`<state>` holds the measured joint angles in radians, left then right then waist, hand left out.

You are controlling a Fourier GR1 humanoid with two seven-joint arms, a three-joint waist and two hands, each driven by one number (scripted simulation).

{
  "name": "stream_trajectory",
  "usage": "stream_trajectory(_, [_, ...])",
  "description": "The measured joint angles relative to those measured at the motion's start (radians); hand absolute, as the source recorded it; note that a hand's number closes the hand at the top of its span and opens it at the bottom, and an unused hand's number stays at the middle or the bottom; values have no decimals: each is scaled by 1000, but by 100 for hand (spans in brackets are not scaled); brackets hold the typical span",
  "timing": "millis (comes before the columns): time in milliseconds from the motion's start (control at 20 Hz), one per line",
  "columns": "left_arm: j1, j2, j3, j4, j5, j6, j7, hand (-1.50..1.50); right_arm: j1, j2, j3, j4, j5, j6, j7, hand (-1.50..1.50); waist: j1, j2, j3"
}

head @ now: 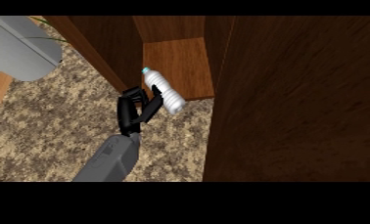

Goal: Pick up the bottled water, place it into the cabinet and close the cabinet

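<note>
— From the head view, where is the bottled water (pixel 171 100) just now?

— Right at the mouth of the cabinet (pixel 108 42). It is tilted, with its pale blue cap (pixel 147 70) pointing up and into the opening. Its base hangs out past the front edge of the cabinet's shelf (pixel 184 61), over the speckled counter (pixel 51 135).

— And what has hold of it?

— The left hand (pixel 132 108), just in front of the cabinet's left wall. Its grey forearm (pixel 108 162) comes up from below. The black fingers (pixel 128 101) are curled round the bottle's middle, one of them lying dark across the clear plastic.

— Is the bottle standing on the shelf?

— I cannot tell whether it touches the wood. It is in the hand, leaning across the shelf's front edge.

— And the cabinet itself?

— Open. Its door (pixel 289 100) is swung out at the right of the opening, a broad dark wooden panel that fills that whole side of the view.

— Anything else around?

— A grey rounded thing (pixel 25 47) well to the left of the cabinet, with a thin green leaf (pixel 52 36) beside it.
</note>
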<state>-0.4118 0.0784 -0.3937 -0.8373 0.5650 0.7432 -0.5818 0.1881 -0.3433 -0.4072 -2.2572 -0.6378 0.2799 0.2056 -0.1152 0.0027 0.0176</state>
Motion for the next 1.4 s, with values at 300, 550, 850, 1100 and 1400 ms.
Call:
stream_trajectory(300, [17,-6,22,-31,41,-7,-15,150,-7,-11,-19,24,-20,14,-5,-150,-10,6,-3])
stream_trajectory(550, [25,-7,27,-44,56,2,-28,150,-22,-20,-27,35,-34,21,-9,-150,-19,10,-3])
stream_trajectory(850, [23,-13,11,-56,66,20,-23,-150,-33,-31,-30,59,-52,41,-12,-150,-35,16,-5])
stream_trajectory(1100, [-217,-10,56,57,87,-44,53,-150,-36,-34,-39,61,-69,50,-16,-150,-61,34,-16])
stream_trajectory(1400, [-422,-2,110,232,97,-124,83,-150,-40,-46,-55,68,-82,54,-11,-150,-62,47,-20])
